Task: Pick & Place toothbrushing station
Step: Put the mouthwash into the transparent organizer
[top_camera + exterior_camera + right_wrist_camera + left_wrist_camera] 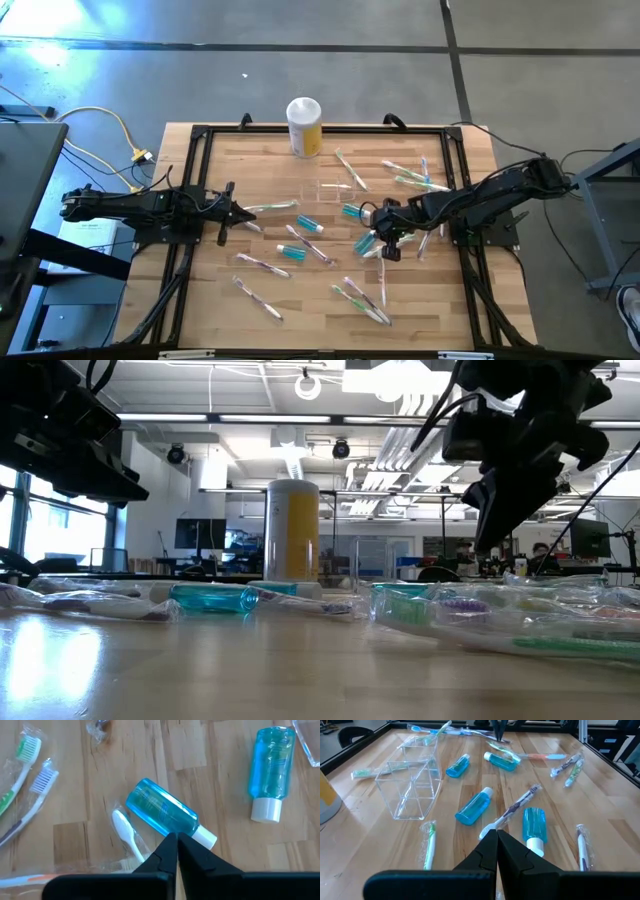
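Left wrist view: toothbrushing station (410,787)
Clear, boxy, divided, empty on wood; left gripper's fingers pressed together, holding nothing.

The desk (600,795) is made of pale wood planks, smooth with a slight sheen. The toothbrushing station (412,782) is formed of clear, glossy plastic, and the blue bottles (162,813) of translucent plastic with white caps. The toothbrushes (429,845) are sealed in crinkled clear film.

Scattered toothbrushes (357,298) and bottles (292,254) crowding clear holder (322,190)
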